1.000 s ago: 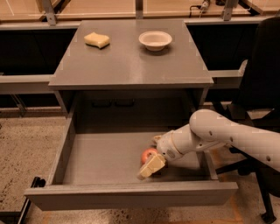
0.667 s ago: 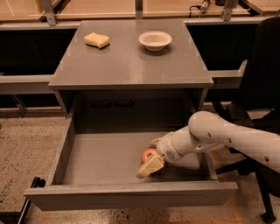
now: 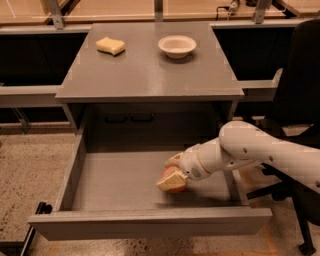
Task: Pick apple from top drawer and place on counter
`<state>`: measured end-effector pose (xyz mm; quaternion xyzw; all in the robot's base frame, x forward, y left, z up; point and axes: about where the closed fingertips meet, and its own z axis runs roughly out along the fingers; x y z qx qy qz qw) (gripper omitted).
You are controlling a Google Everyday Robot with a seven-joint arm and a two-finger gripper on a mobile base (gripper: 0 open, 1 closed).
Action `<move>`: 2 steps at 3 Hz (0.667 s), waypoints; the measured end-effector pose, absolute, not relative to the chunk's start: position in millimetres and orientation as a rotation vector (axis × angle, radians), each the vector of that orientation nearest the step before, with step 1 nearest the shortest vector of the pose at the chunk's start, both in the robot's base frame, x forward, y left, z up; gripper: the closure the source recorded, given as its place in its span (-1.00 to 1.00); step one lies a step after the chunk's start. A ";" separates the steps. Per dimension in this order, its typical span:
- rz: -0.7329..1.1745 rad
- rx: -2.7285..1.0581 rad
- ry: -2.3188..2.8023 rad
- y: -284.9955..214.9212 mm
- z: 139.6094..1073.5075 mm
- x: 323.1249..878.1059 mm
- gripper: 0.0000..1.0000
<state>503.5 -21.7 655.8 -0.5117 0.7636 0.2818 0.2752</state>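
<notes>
The apple [image 3: 175,178], red-pink, lies on the grey bottom of the open top drawer [image 3: 115,182], right of its middle and near the front panel. My gripper [image 3: 167,174] reaches into the drawer from the right on a white arm. Its cream fingers [image 3: 166,184] sit on either side of the apple and touch it, so it is shut on the apple. The apple still looks low in the drawer, at the bottom. The counter [image 3: 145,70] is the grey top of the cabinet above the drawer.
A yellow sponge [image 3: 110,45] lies at the counter's back left and a white bowl [image 3: 177,46] at its back right. A pale wooden bench [image 3: 120,9] runs behind. A black chair [image 3: 300,85] stands to the right. The floor is speckled.
The near finger has drawn slightly up against the apple. The apple and the arm have hardly moved.
</notes>
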 end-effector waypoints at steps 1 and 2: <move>0.782 -1.399 1.944 -15.4 690.9 505.4 0.72; 0.792 -1.513 1.786 -11.3 764.3 512.3 1.00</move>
